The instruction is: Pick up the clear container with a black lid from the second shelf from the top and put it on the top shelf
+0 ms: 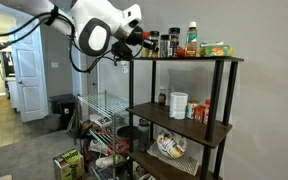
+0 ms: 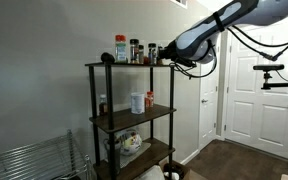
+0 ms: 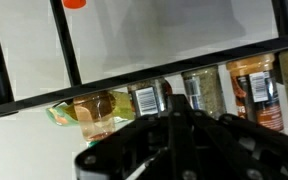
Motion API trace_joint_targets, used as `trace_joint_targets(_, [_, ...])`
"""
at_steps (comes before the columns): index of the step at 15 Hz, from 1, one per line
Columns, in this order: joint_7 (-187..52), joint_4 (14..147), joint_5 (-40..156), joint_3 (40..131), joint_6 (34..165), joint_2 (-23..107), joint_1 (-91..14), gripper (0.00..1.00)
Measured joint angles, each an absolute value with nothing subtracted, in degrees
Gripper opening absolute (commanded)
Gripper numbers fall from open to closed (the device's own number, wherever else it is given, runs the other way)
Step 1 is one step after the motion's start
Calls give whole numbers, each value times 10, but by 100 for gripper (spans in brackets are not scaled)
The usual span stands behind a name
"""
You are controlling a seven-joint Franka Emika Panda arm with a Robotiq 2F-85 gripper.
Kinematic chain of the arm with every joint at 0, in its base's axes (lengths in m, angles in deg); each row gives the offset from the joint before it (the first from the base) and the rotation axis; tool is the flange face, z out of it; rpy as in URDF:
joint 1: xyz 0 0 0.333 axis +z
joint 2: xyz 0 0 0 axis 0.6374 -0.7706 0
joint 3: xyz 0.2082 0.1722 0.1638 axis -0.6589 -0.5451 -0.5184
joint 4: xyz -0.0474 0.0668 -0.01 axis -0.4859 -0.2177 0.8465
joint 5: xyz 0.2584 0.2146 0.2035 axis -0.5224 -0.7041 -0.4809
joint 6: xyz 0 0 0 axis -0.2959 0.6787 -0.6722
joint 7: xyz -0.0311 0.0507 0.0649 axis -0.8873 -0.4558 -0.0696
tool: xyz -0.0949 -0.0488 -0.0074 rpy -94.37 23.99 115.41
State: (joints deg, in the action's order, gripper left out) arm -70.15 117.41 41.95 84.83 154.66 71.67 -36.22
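While the clenched tool (image 1: 136,40) hovers by the top shelf (image 1: 184,59) spice jars (image 3: 204,92) with barcodes, wording blurred, the clear container with a black lid (image 1: 162,98) seemingly stands on the top shelf.

The shelf unit's frame (image 1: 225,110) is showing black around the dark brown top shelf (image 1: 184,59) and second shelf (image 1: 179,124), a white tub (image 1: 178,105) is contrasting with red-lidded jars (image 1: 204,110), the arm (image 1: 104,25) is gleaming white above its black end effector (image 1: 137,42), and the door (image 2: 246,95) is looking white.
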Motion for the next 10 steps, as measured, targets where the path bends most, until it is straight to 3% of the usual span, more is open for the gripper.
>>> trace_joint_targets(8, [-701, 1300, 420, 894, 1548, 819, -285, 0])
trace_joint_targets(9, [-701, 1307, 420, 901, 1548, 824, -278, 26])
trace_joint_targets(10, [-701, 1313, 420, 907, 1548, 828, -272, 2])
